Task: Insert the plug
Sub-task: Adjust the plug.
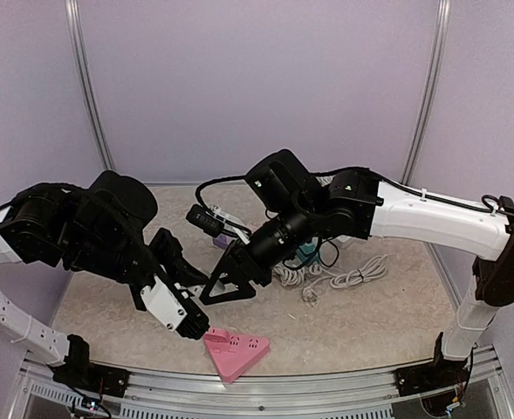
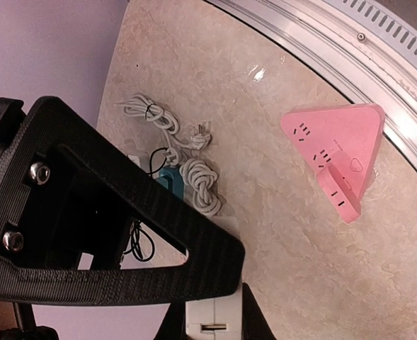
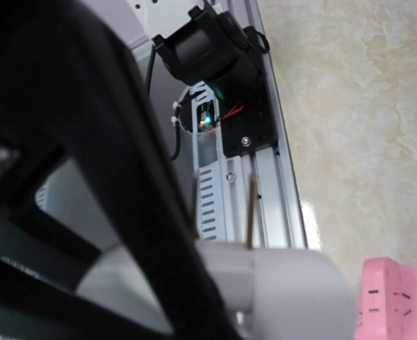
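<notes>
Two grippers meet over the near half of the table, just behind the front rail. Nearest the rail lies the pink triangular power strip, flat on the surface, slotted face upward, with nothing plugged into it. Just behind it and to the left hangs the left gripper, tips on the white plug; whether its jaws are apart or together cannot be read from any view. Next comes the right gripper, clamped on the white plug. The plug's two pins appear to point toward the front rail rather than down at the strip, which sits low and to one side in the right wrist view. Farthest back lie coiled white cables with a teal object among them. Step in hand, as judged: handing the plug from the right gripper to the left, insertion not yet begun. To insert it well afterwards, the wrist should first turn the pins square to the slotted face, then centre them over one pair of slots before any descent. Pressure should follow the pin axis, since a tilted entry would likely skate the light strip across the table. The left gripper, high above the strip, looks well placed to keep the plug while the right lets go
</notes>
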`<action>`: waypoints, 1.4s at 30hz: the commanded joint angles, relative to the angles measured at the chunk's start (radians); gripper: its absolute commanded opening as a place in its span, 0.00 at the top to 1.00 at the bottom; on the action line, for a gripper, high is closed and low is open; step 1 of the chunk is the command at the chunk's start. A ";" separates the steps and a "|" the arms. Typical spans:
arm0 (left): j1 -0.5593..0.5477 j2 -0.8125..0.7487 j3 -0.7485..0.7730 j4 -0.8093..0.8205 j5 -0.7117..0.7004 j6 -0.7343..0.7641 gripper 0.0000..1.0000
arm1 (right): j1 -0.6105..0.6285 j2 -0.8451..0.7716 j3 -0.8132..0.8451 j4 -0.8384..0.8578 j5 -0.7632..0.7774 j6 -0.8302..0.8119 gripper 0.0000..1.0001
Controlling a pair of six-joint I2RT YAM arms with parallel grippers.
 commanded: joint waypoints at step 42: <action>0.237 -0.190 -0.441 1.311 -0.312 0.685 1.00 | -0.110 -0.404 -0.536 0.891 0.542 0.644 0.14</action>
